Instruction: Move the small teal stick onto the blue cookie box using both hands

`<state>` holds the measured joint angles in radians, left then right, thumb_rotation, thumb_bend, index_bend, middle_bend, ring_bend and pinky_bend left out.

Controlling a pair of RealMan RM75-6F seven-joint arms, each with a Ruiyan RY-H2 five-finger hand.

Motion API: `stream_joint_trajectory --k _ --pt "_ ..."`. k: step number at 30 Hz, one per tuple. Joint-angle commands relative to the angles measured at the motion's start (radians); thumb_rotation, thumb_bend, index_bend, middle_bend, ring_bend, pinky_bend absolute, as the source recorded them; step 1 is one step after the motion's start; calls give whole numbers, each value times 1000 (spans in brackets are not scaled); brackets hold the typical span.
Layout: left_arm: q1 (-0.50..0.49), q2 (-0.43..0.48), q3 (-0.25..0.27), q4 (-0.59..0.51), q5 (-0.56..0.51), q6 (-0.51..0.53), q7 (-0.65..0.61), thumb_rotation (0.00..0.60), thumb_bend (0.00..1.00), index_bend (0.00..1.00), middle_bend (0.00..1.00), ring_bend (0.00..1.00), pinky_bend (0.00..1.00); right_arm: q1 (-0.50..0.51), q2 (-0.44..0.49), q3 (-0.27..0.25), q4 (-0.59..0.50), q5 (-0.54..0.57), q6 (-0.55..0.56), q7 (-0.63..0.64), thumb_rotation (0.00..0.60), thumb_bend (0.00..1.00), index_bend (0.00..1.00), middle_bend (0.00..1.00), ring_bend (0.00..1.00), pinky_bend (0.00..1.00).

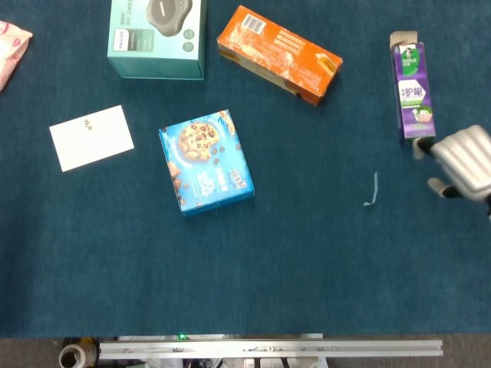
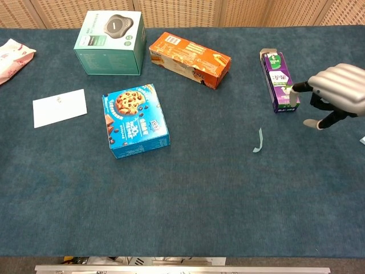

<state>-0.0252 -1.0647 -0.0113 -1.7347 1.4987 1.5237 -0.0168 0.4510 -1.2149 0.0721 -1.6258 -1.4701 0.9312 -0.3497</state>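
The small teal stick (image 1: 373, 190) (image 2: 258, 140) lies flat on the dark blue cloth, right of centre. The blue cookie box (image 1: 205, 161) (image 2: 135, 120) lies face up to its left, well apart from it. My right hand (image 1: 464, 162) (image 2: 336, 91) hovers at the right edge, just right of the stick and beside the near end of the purple carton (image 1: 413, 92) (image 2: 279, 81). Its fingers are apart and hold nothing. My left hand shows in neither view.
A teal Philips box (image 1: 157, 34) (image 2: 109, 43) and an orange box (image 1: 278, 54) (image 2: 190, 60) stand at the back. A white card (image 1: 91, 137) (image 2: 60, 107) lies left of the cookie box. A pink packet (image 1: 11, 42) (image 2: 14, 57) sits at the far left.
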Motion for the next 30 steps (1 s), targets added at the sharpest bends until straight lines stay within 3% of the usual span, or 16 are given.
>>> stream_joint_trajectory --k 1,30 --pt "2 -1 1 2 -1 1 0 600 340 135 155 137 83 23 -27 -11 25 -9 -23 -13 600 218 447 1000 1000 1000" --pt "8 2 -7 7 -20 -5 -1 600 340 135 154 137 83 126 -212 -67 209 -3 -97 -7 600 302 451 1000 1000 1000"
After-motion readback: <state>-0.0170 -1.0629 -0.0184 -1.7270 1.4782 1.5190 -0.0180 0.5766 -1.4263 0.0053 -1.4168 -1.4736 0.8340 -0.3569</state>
